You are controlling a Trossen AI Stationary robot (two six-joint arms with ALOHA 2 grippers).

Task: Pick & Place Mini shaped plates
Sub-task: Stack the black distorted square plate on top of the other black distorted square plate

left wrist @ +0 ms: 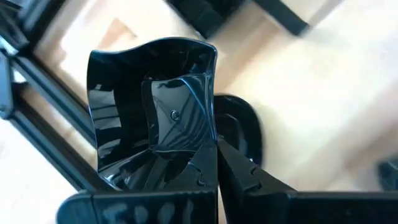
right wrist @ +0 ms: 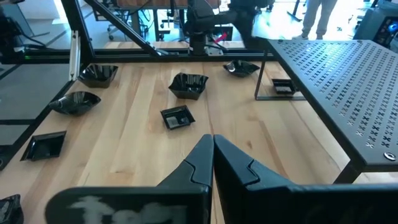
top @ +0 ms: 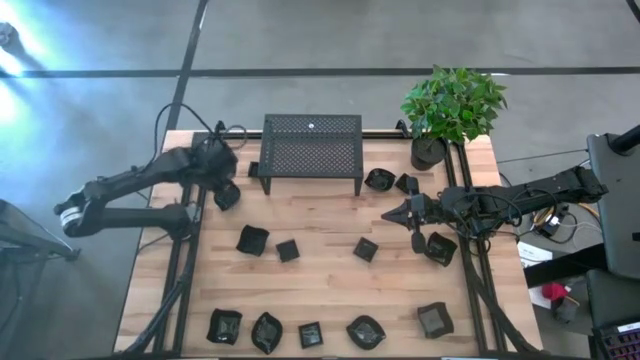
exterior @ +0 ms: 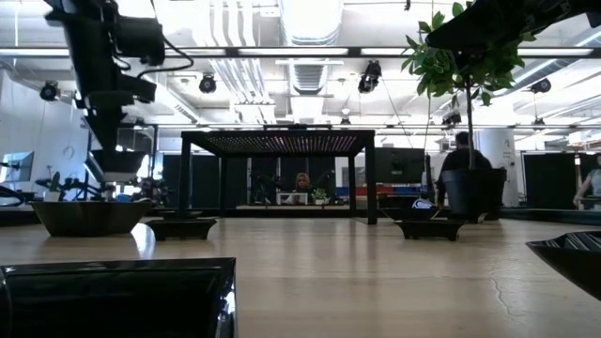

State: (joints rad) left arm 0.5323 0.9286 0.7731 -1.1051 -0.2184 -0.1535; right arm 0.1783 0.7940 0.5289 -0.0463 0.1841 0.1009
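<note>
Left wrist view shows the left end effector clamped on a wavy square mini plate, lifted beside the mesh stand. Carrying seems underway; next comes a careful set-down. The right end effector hovers closed, empty, over the worktop.

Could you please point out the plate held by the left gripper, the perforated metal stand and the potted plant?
held plate point(left wrist: 177, 118), left wrist view, on its glossy centre.
perforated metal stand point(top: 311, 145), high view, on its mesh top.
potted plant point(top: 452, 102), high view, on its leaves.
</note>
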